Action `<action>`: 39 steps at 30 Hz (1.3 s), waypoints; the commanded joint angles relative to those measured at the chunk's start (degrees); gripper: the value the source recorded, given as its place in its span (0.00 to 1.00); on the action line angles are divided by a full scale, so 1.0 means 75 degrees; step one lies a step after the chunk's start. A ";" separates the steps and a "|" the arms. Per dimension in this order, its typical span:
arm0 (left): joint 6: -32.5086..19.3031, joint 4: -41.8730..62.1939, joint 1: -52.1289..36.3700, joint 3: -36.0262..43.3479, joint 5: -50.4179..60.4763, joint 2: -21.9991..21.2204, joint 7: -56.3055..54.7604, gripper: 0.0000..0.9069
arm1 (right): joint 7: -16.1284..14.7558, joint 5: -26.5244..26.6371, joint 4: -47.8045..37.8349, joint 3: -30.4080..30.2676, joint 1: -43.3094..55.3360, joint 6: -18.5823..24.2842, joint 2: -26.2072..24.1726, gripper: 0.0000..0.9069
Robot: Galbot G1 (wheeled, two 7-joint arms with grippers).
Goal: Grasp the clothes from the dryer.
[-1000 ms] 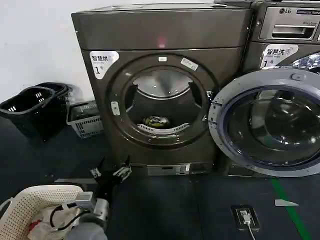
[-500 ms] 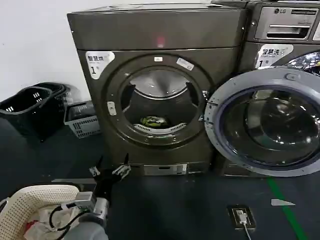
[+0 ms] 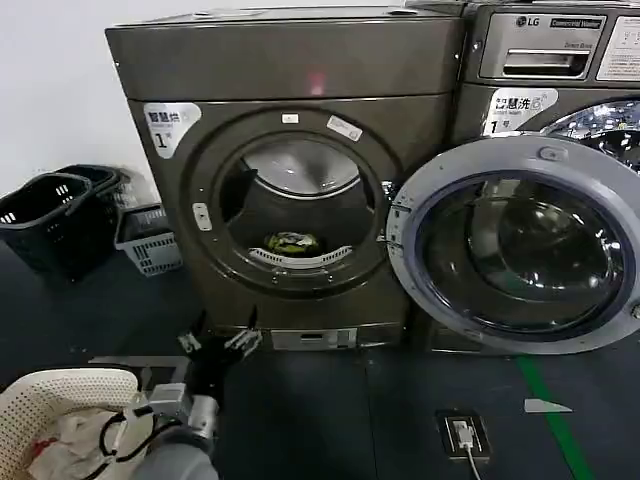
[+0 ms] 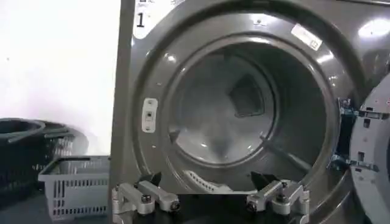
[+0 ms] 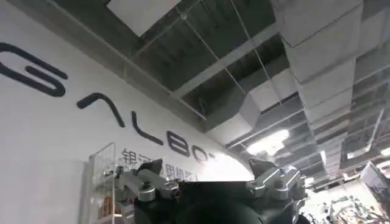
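The dryer (image 3: 300, 65) stands ahead with its round door (image 3: 510, 250) swung open to the right. The lime yellow-green clothes (image 3: 291, 242) lie low in the drum, just behind the porthole's lower rim. My left gripper (image 3: 218, 338) is open, low in front of the dryer's base and well short of the opening. In the left wrist view the dryer's porthole (image 4: 244, 109) is straight ahead past the open left gripper (image 4: 208, 181), with nothing between the fingers. My right gripper (image 5: 206, 167) is open and points up at a lettered wall and the ceiling.
Black baskets (image 3: 45, 215) and a grey crate (image 3: 148, 240) stand on the floor left of the dryer. A white perforated basket (image 3: 40, 395) with white cloths is at my lower left. An LG machine (image 3: 560, 50) stands on the right. A floor socket (image 3: 462, 435) and green tape (image 3: 545, 410) mark the dark floor.
The dryer and its door have slid leftward in the head view and look slightly nearer. The left gripper holds about the same place in the view and stays open.
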 commanded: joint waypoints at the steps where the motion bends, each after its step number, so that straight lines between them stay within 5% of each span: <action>1: -0.0012 0.0007 -0.0003 0.0015 0.0027 0.0013 0.0016 1.00 | 0.0007 0.0009 0.0015 -0.0007 -0.0006 0.0017 -0.0003 1.00; 20: -0.0090 -0.0021 -0.0184 0.0057 0.0250 0.0130 0.0243 1.00 | -0.0412 -0.0081 0.0029 0.0002 -0.0101 0.0885 0.0014 1.00; 39: -0.0064 0.0007 -0.0287 0.0159 0.0331 0.0111 0.0277 1.00 | -0.0456 -0.0154 0.0146 0.0057 -0.0122 0.0917 0.0046 1.00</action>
